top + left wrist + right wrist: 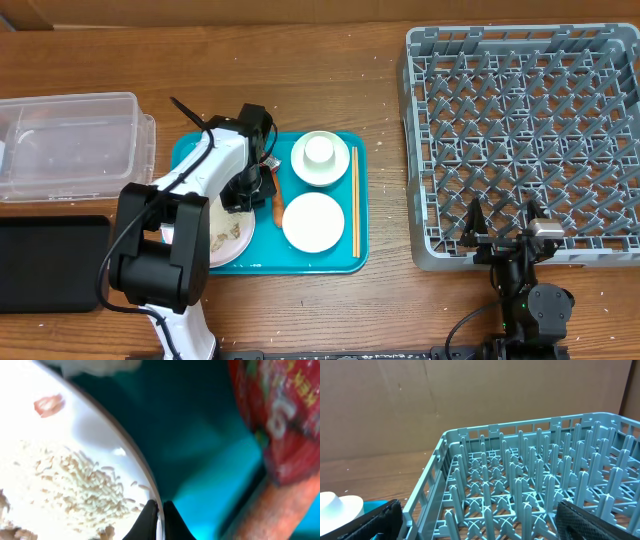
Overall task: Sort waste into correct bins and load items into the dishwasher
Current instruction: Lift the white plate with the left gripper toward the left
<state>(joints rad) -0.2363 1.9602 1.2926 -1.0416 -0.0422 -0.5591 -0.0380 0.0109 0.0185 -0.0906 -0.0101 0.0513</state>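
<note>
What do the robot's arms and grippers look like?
The left arm has white links, bulky black joints and a thin black cable along it. The right arm is black. The left gripper and right gripper have black fingers.

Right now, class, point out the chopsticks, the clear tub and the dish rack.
chopsticks (354, 200), overhead view, middle of the pair.
clear tub (70, 150), overhead view, its bare floor.
dish rack (520, 130), overhead view, its bare lattice floor.

Setting: robotics test bench. Indicators: bare wooden table (300, 90), plain cardboard backdrop (420, 405), and a grey dish rack (412, 150) with a teal tray (300, 262) staged as mock kitchen props.
</note>
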